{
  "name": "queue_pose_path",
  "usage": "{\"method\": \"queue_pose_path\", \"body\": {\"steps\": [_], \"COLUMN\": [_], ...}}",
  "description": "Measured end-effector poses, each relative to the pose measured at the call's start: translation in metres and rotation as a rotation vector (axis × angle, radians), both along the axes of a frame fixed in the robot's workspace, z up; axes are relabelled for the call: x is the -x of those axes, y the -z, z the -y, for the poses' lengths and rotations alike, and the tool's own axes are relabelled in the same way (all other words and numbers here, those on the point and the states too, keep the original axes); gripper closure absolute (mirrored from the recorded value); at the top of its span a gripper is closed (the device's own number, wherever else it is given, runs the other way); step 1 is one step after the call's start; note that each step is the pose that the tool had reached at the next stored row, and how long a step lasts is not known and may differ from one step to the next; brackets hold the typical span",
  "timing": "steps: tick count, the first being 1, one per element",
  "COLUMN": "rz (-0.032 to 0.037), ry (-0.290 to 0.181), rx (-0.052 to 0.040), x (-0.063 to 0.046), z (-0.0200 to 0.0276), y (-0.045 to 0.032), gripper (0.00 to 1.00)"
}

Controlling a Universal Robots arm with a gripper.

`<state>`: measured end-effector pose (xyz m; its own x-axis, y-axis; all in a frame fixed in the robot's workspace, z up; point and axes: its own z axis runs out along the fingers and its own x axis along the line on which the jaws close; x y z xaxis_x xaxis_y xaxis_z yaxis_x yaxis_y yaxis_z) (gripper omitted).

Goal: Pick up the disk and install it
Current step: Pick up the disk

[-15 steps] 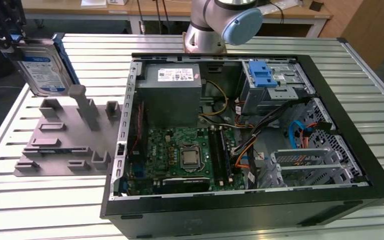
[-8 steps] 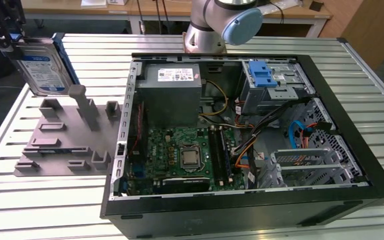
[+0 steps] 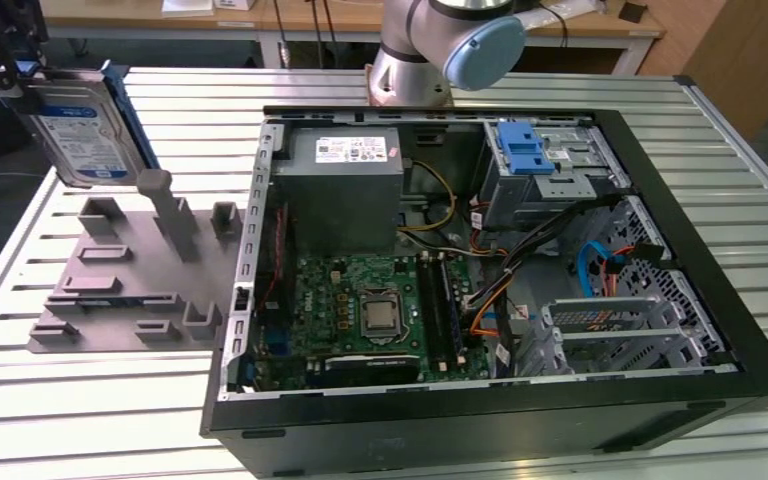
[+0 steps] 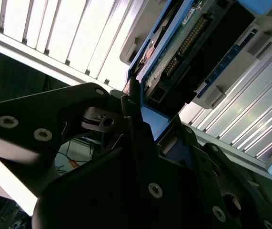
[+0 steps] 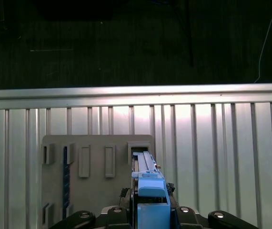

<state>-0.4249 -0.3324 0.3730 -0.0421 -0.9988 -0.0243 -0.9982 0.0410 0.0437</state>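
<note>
The disk (image 3: 84, 135) hangs upright directly beneath the hand (image 3: 13, 72), label turned to the exterior camera. The fingers are closed on the upper edge of its blue carrier (image 4: 156, 125), so the hand is gripping the disk. In the second wrist view its circuit-board face runs away from the hand. Below the hand lies the grey fixture plate (image 3: 117, 300) on the slatted desk (image 3: 77, 420). The disk's lower corner sits just beside the plate's tall post (image 3: 171, 215); whether they touch I cannot tell. The open computer case (image 3: 491, 430) stands well apart from the hand, toward the exterior view's right. Its blue-latched drive cage (image 3: 544, 165) is at the corner far from the hand, beyond the power supply (image 3: 344, 190). This looks like the lift-and-carry part of the job. Doing it well likely calls for a firm, square grip, a straight rise clear of the post before any sideways travel, and no swing, since the disk is held by one edge alone.
</note>
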Motion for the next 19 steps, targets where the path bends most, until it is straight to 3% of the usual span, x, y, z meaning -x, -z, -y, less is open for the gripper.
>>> {"method": "queue_pose_path", "body": {"steps": [19], "rz": [0.0000], "ry": [0.000], "rx": [-0.0002], "x": [0.000], "z": [0.0000], "y": [-0.0356], "gripper": [0.63]}}
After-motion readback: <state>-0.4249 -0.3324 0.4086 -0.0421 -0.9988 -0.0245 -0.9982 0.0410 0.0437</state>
